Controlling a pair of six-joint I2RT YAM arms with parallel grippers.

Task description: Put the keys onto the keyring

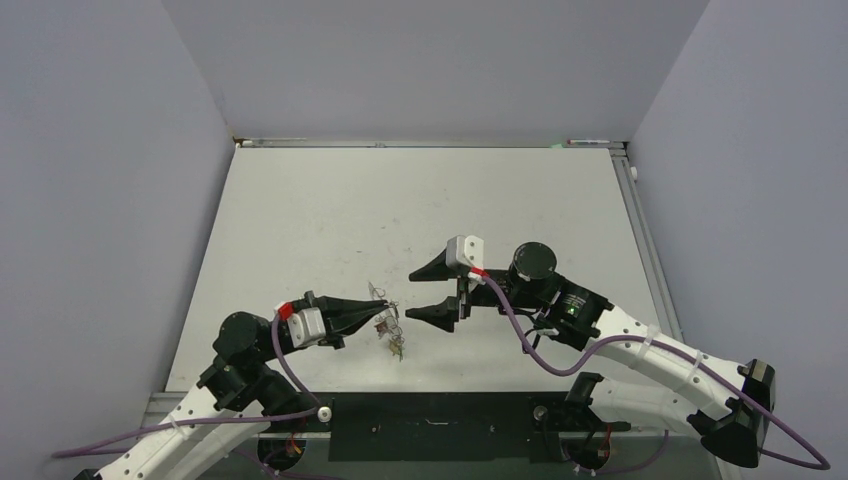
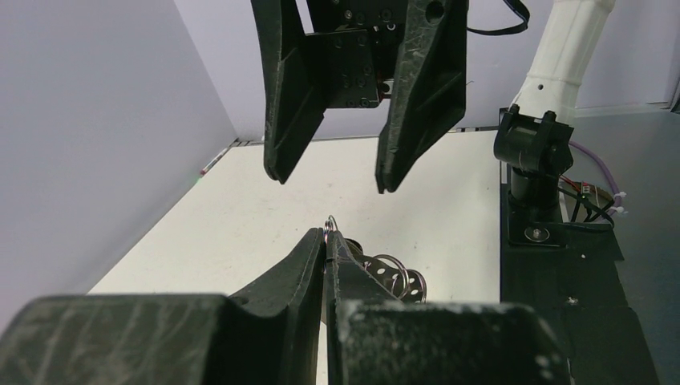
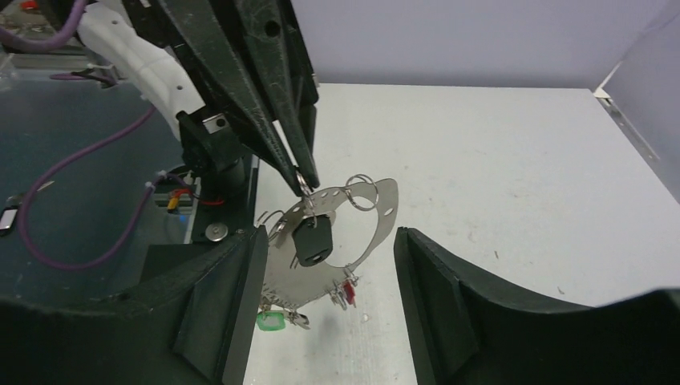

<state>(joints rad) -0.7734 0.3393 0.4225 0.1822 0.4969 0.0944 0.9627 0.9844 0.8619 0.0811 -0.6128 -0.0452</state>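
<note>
**Right wrist view:** The black left gripper (image 3: 301,172), pinched tight on the top of the large thin grey flat plate keyring (image 3: 391,212), holds it hanging over the white table (image 3: 513,176). Small metal keys (image 3: 311,241) with black, red and green heads dangle from the keyring. The right gripper (image 3: 329,241) stands spread wide, one finger on either side of the keyring.

**Left wrist view:** The parted right fingers (image 2: 285,96) hover just beyond the keyring, with a gap between.

**Top view:** Bare tabletop lies beyond the keyring, and the table's near edge is close in front of it.
</note>
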